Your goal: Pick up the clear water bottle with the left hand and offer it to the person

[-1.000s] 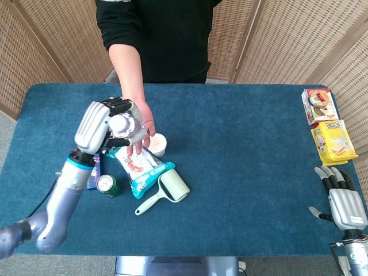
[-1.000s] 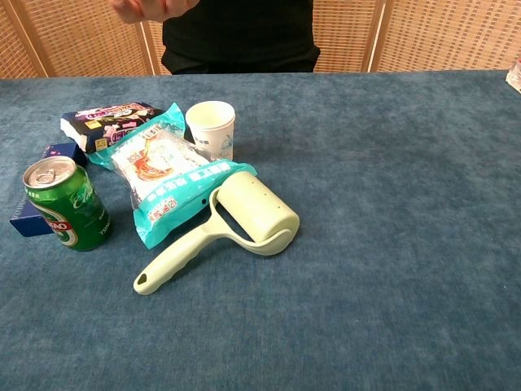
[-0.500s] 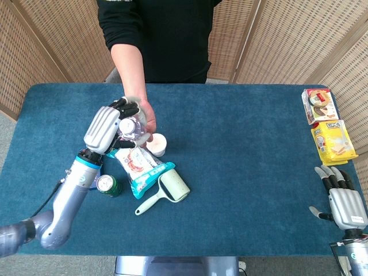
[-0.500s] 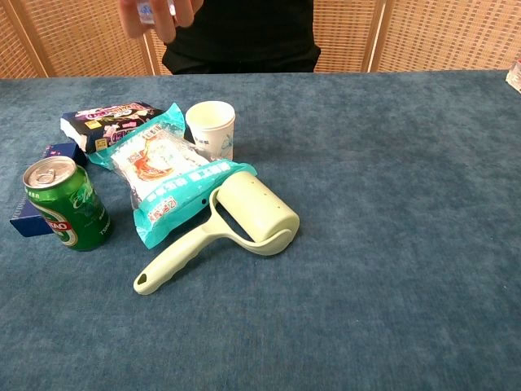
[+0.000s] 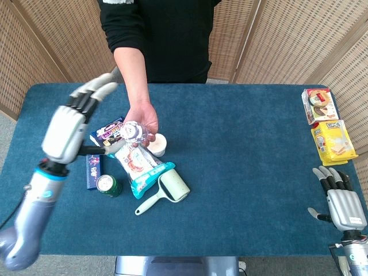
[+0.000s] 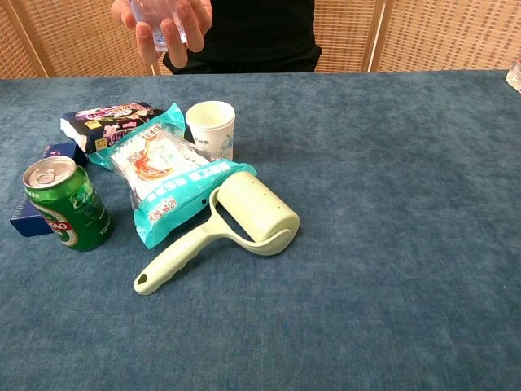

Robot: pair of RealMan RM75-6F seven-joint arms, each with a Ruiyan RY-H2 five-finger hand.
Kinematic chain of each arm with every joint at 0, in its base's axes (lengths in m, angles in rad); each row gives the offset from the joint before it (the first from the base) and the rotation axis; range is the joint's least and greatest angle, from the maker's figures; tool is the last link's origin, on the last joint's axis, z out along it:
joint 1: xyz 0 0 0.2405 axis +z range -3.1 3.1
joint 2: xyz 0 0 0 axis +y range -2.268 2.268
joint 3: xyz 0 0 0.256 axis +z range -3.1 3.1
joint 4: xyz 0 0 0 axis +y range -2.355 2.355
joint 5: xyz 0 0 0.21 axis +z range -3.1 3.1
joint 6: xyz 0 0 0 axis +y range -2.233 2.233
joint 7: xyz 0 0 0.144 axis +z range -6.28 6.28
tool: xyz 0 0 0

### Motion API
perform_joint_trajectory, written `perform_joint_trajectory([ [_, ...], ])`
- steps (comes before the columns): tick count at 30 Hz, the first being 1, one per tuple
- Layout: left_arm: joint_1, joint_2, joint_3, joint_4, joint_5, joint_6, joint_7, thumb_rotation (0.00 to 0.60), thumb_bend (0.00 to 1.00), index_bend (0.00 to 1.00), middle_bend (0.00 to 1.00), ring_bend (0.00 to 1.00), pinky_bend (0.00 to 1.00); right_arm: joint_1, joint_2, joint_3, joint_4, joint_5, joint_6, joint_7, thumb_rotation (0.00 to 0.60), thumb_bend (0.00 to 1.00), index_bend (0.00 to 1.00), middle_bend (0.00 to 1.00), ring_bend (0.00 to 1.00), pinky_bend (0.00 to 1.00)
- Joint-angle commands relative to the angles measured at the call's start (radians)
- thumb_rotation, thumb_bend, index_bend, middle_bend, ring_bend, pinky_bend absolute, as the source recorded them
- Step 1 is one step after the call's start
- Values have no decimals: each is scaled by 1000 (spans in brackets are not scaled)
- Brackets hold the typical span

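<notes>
The clear water bottle (image 5: pixel 131 131) sat in the person's hand (image 5: pixel 144 122), raised above the desk (image 5: pixel 241 167), to the right of the left hand (image 5: pixel 68 131) and apart from its fingers (image 5: pixel 92 92). Those fingers were spread apart and held nothing, stretched up toward the person's forearm. In the chest view the bottle (image 6: pixel 159 18) showed at the top edge, wrapped by the person's fingers. Below it on the desk stood a white paper cup (image 5: pixel 157 144), a teal snack bag (image 5: pixel 140 167), a pale green lint roller (image 5: pixel 167 191) and a green can (image 5: pixel 107 184), all to the right of the left hand and lower. The right hand (image 5: pixel 344 201) rested far off at the desk's near right corner, its fingers loosely apart and empty, just below the yellow snack packets (image 5: pixel 332 140).
</notes>
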Motion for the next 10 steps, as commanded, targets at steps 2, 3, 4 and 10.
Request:
perform_joint_trajectory([
  [2, 171, 108, 125, 62, 89, 91, -15, 491, 58, 0, 0, 0, 119, -3, 3, -1, -4, -9, 10, 3, 600, 0, 4, 0, 42, 29],
  [3, 207, 113, 156, 99, 102, 107, -37, 491, 58, 0, 0, 0, 111, -4, 3, -2, -5, -12, 12, 4, 600, 0, 4, 0, 43, 29],
  [4, 233, 115, 180, 126, 105, 116, -52, 490, 58, 0, 0, 0, 98, -4, 4, -1, -6, -13, 15, 4, 600, 0, 4, 0, 43, 29],
  [10, 380, 36, 294, 312, 55, 172, -130, 555, 71, 0, 0, 0, 41, -12, 3, -1, -11, -29, 41, -6, 599, 0, 4, 0, 42, 29],
])
